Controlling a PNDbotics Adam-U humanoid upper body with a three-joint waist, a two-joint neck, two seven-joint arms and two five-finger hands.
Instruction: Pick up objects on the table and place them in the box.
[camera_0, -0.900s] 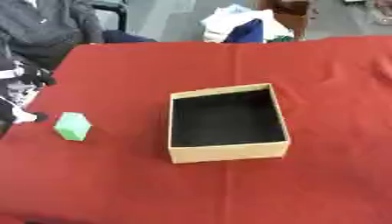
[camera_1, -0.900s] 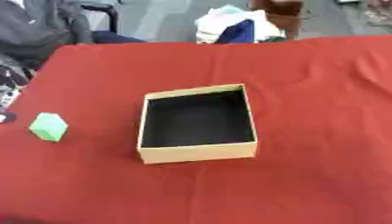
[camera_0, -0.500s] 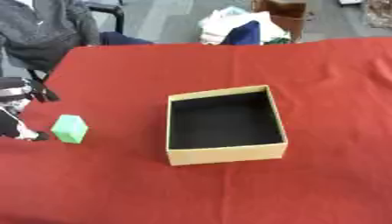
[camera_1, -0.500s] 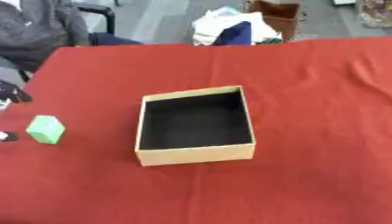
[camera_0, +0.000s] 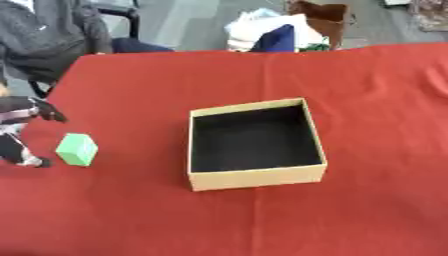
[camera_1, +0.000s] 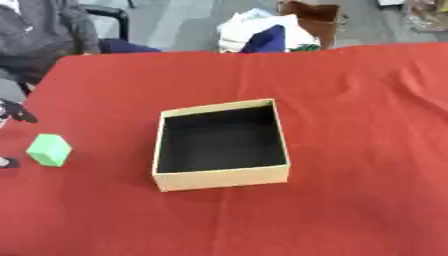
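Left eye view gives us the left hand (camera_0: 19, 132) at the table's left edge, fingers spread apart and holding nothing, one dark finger above and one tip hanging lower just left of the green block (camera_0: 77, 149). Block sits on the red table (camera_0: 367, 85) near that left edge, well apart from the box (camera_0: 255, 144), which stands open and looks empty around the table's middle. Right hand shows in no view. We read this as the reach step: hand flanks the block from its left side but is not yet round it, whether a fingertip touches it we cannot tell. Next move, in our judgement, calls for bringing the fingers in around the block, closing on it, lifting, then carrying it rightward over the box's near-left wall and letting go inside
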